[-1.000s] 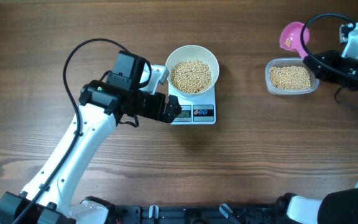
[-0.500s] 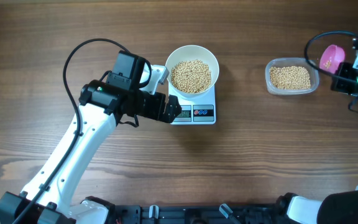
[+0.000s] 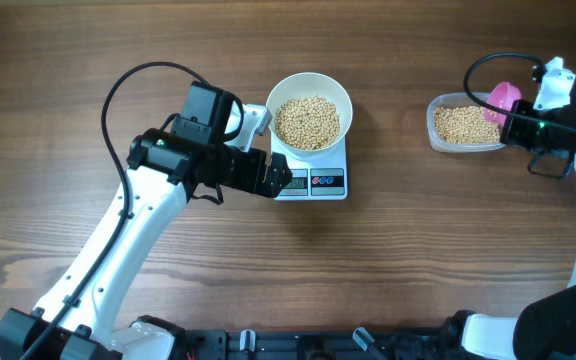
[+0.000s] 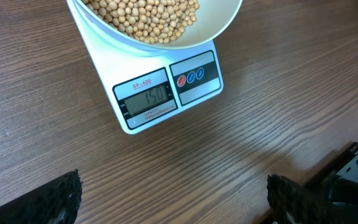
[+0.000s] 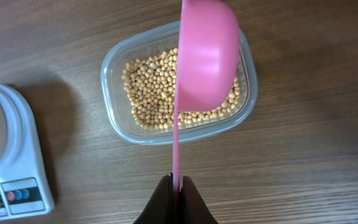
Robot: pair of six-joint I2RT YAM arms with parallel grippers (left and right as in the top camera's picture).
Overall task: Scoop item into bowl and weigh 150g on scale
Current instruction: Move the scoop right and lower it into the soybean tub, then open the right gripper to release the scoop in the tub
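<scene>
Overhead: right gripper [image 3: 517, 126], pinching pink plastic scoop [image 3: 501, 97], has swung back over clear plastic container [image 3: 434, 126]; left gripper [image 4: 176, 208] spread; white square scale [image 4: 194, 93] reads 150, target met.

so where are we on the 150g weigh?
Done: bowl of beans sits on the scale, display reads 150. In hand: right end effector grips the pink scoop over the clear container. Left: likely just setting the scoop down.
</scene>
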